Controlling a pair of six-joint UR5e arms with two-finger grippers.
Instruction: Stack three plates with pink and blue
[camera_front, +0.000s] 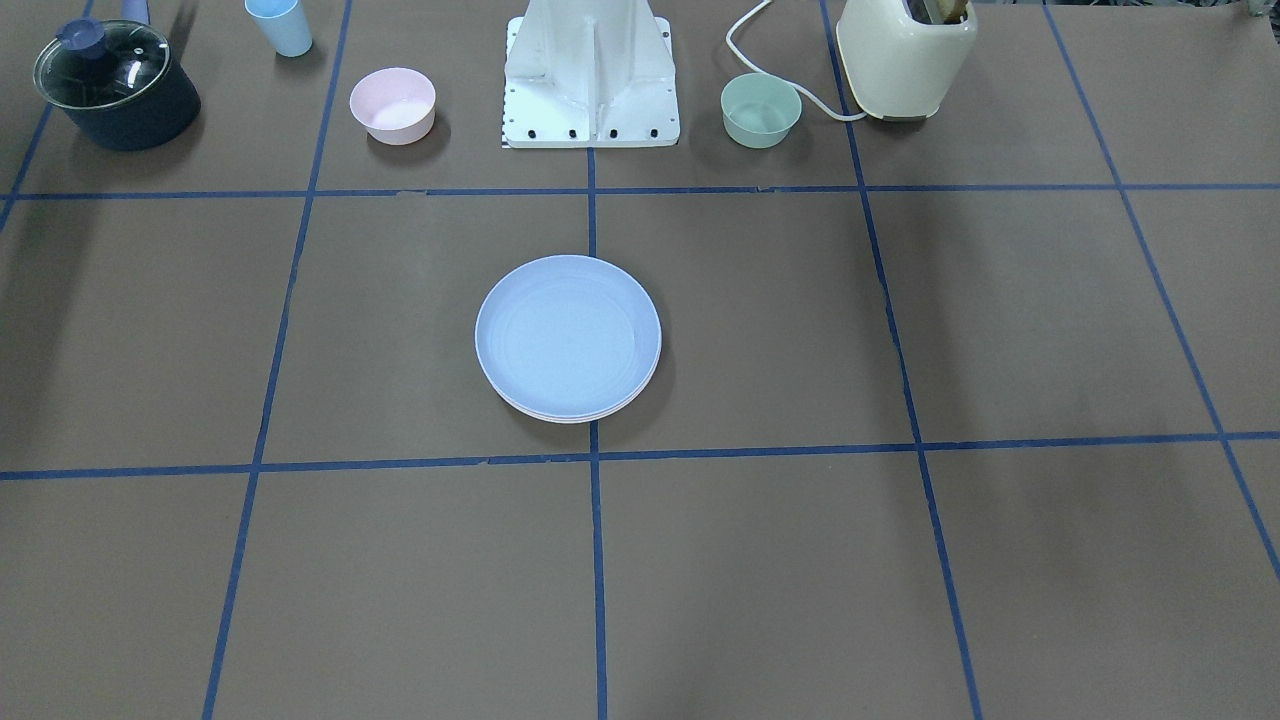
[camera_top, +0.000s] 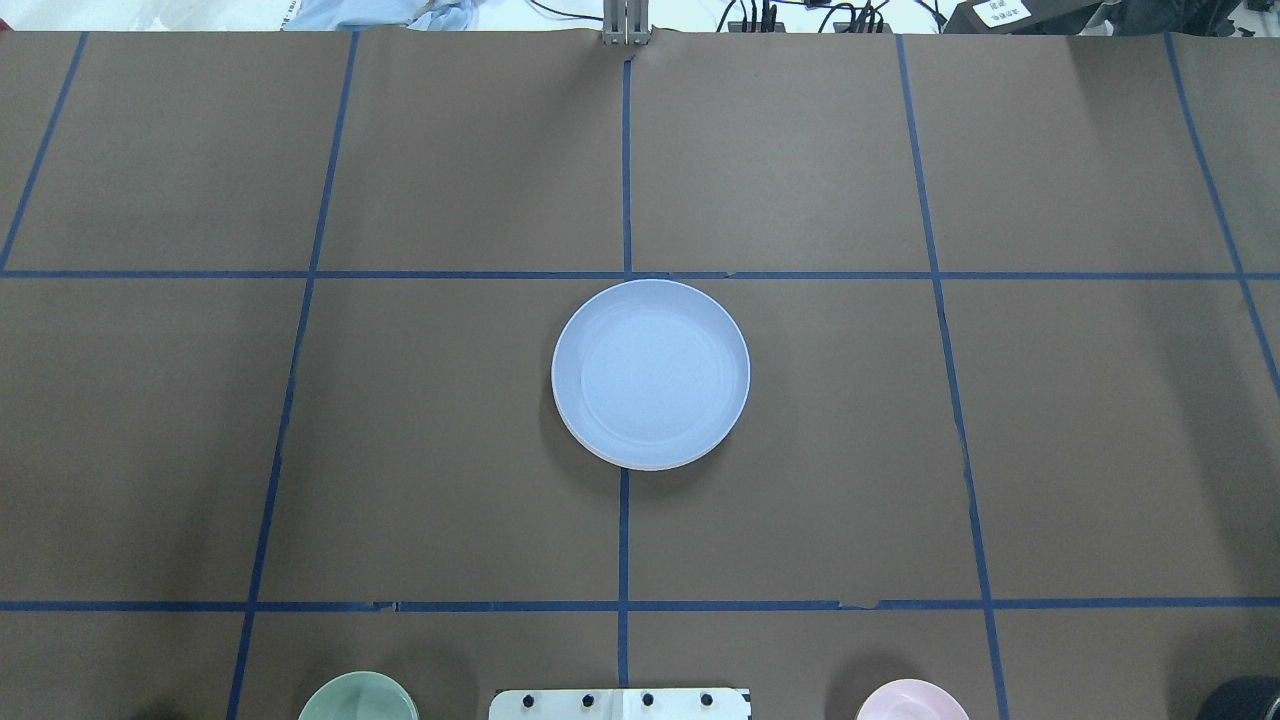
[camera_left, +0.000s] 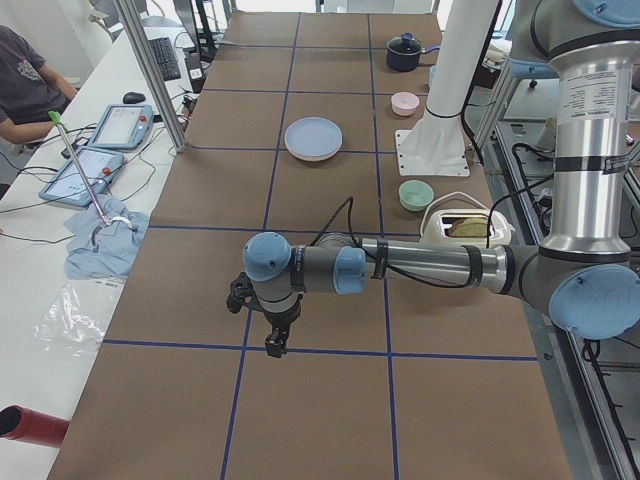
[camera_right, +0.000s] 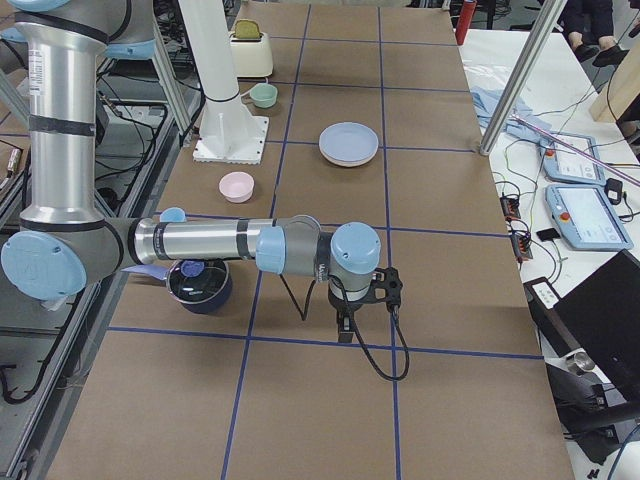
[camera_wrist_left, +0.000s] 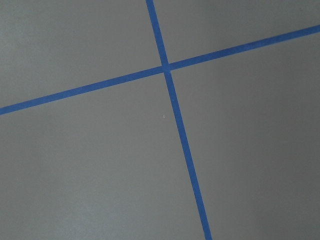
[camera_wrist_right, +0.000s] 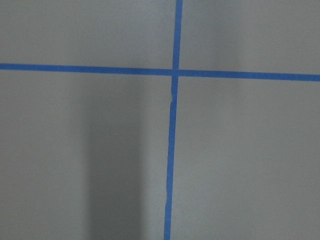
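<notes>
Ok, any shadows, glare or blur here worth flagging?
Right wrist view: a broad soft shadow darkens the table left of the tape line. Left wrist view: evenly lit, sharp. Front-facing view: slight glare on the pot lid, blue plate crisp.

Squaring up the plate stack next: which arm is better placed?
Right, marginally. The blue plate on top sits slightly robot-right of the centre tape line; the left gripper and right gripper hang at opposite ends.
</notes>
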